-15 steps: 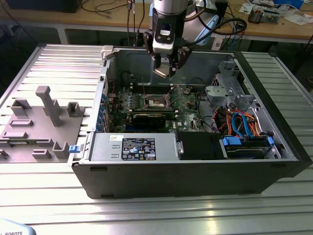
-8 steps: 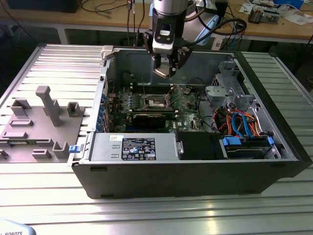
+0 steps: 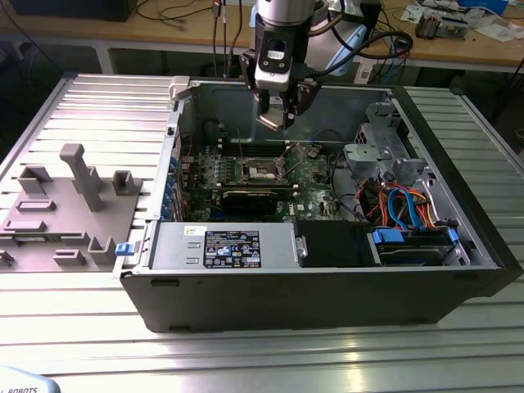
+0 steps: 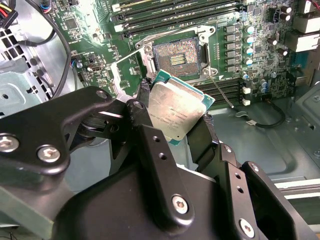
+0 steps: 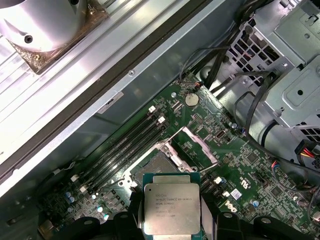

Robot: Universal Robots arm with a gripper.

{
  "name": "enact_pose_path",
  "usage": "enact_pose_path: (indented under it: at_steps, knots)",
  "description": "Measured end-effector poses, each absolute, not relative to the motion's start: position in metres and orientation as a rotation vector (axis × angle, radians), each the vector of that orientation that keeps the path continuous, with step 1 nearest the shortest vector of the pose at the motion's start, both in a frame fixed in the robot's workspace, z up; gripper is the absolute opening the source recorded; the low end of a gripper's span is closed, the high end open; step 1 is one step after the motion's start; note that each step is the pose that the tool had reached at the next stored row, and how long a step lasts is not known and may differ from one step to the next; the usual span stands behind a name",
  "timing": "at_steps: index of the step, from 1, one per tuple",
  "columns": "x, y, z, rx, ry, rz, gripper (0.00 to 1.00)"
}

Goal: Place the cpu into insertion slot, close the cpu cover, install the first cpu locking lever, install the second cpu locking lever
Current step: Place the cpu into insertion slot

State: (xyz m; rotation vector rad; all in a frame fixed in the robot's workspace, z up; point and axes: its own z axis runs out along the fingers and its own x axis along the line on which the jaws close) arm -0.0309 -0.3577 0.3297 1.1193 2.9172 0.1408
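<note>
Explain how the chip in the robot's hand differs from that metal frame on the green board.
The cpu is a solid plate; the cpu cover is an open-centred frame. The cpu is gripped in the hand above the board; the cpu cover stands swung open at the socket. Both are silvery squares.

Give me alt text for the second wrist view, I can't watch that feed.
The black pincer grips a square silver chip by two opposite edges, above the green circuit board. Beyond the chip the socket lies uncovered, gold contacts showing, nothing seated in it.
</note>
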Motion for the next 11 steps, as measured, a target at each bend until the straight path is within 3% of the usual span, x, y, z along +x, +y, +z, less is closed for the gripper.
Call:
enact_pose_path:
  at_steps: [11]
  knots:
    - [-0.0309,-0.3577,0.3295,1.126,2.914,0.141,0.54]
